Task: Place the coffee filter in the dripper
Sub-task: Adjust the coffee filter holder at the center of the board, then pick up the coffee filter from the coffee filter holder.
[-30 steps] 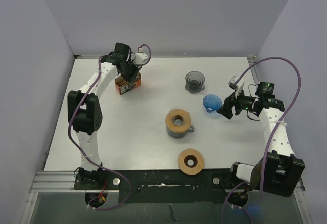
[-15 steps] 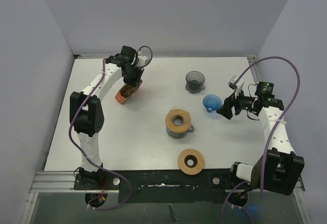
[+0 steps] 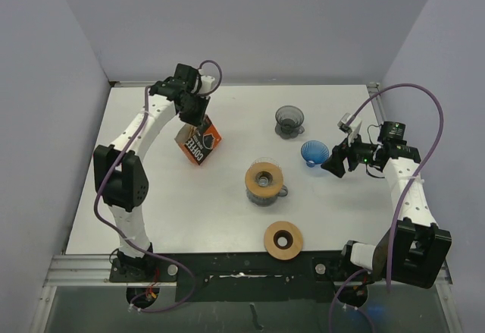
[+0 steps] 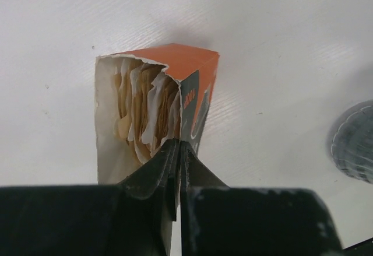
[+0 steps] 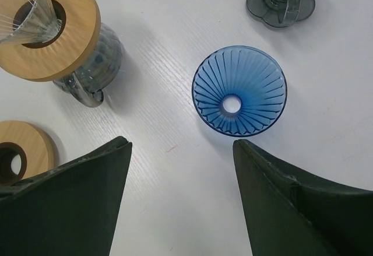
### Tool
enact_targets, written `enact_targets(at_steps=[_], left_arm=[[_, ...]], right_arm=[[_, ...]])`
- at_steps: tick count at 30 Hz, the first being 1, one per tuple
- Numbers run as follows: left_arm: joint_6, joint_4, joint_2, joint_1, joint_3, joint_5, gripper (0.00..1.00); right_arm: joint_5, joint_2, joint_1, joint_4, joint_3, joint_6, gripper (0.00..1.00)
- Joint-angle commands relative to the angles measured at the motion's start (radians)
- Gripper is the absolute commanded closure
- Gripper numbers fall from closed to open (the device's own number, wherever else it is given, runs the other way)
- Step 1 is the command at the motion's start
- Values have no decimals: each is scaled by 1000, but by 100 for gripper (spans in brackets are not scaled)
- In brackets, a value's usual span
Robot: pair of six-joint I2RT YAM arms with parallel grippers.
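Left wrist: left gripper pinches filter box, maybe a coffee filter too.
Blue dripper: well apart, by spread right gripper.

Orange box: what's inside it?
Crinkly tan and white coffee filters, packed together, show through the torn open top of the orange box. The left gripper pinches one wall. The walls hide their lower parts and how many there are.

Orange filter box, ribbed blue dripper, white table.
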Motion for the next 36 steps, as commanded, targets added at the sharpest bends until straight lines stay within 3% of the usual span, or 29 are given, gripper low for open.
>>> enact_targets(at_steps=[1, 10, 19, 25, 36], left_arm=[[-15, 25, -44, -2, -28, -12, 100], [9, 52, -111, -27, -90, -155, 100], [1, 51, -142, -6, -79, -60, 100], [18, 72, -113, 46, -43, 70, 90], [74, 110, -26, 59, 9, 58, 75]], right_arm=[[-8, 7, -3, 20, 11, -7, 28], [0, 13, -3, 21, 12, -7, 28], [9, 16, -4, 24, 10, -4, 27], [9, 22, -6, 25, 10, -4, 27], [11, 28, -10, 23, 10, -4, 26]])
